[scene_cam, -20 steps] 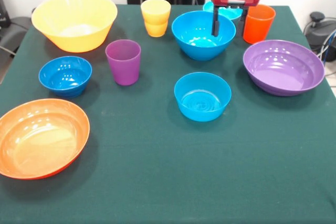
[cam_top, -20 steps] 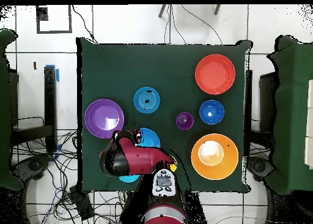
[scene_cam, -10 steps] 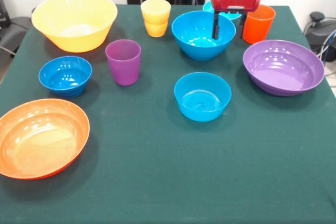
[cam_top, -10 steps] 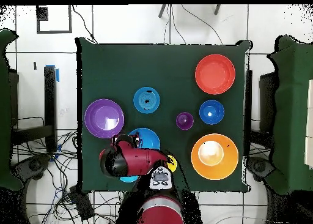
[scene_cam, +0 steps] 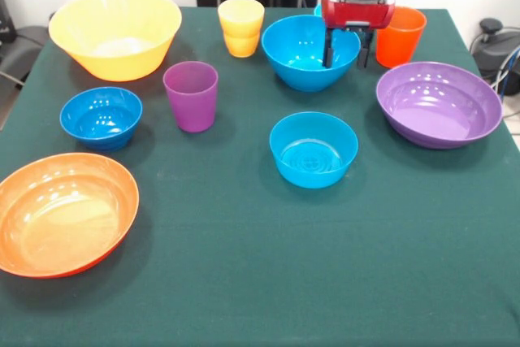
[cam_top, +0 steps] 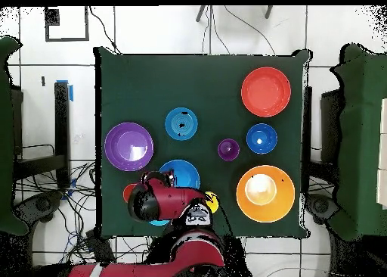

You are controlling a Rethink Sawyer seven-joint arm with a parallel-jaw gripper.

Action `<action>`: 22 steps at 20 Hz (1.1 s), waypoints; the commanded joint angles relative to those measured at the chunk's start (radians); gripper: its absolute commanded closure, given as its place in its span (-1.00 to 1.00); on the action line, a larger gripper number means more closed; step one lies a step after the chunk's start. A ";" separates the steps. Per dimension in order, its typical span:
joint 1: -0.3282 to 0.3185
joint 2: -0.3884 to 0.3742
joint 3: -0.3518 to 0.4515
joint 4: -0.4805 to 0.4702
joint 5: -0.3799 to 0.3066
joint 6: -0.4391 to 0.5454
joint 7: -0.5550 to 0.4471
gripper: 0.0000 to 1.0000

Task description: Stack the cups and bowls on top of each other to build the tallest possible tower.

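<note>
My gripper [scene_cam: 344, 53] is open and hangs low over the right rim of the far mid-blue bowl [scene_cam: 301, 54]. One finger is inside the bowl, the other just outside it. The small cyan bowl [scene_cam: 318, 10] is mostly hidden behind the gripper. The orange cup [scene_cam: 400, 36] stands just right of it. The yellow cup [scene_cam: 240, 26], purple cup [scene_cam: 191, 95], large yellow bowl [scene_cam: 115, 34], dark blue bowl [scene_cam: 101, 117], wide orange bowl [scene_cam: 63, 213], second mid-blue bowl [scene_cam: 314, 149] and wide purple bowl [scene_cam: 439, 103] each stand alone. No tower shows.
A dark green cloth [scene_cam: 268, 282] covers the table. In the overhead view the arm [cam_top: 162, 202] covers the cups and bowls nearest the base. Cables [cam_top: 79, 187] lie on the floor beside the table.
The gripper has come down and a little left onto the far blue bowl's right rim. Its fingers stand as wide apart as before. The bowl has shifted slightly left.
</note>
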 commanded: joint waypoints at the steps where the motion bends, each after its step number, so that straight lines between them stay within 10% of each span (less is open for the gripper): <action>1: 0.013 0.094 0.041 -0.033 -0.029 -0.066 0.151 -1.00; 10: 0.020 0.122 0.041 -0.036 -0.013 -0.104 0.164 -1.00; 11: 0.020 0.125 0.042 -0.036 -0.010 -0.105 0.166 1.00; 22: -0.009 0.045 0.071 -0.014 -0.030 -0.052 0.152 1.00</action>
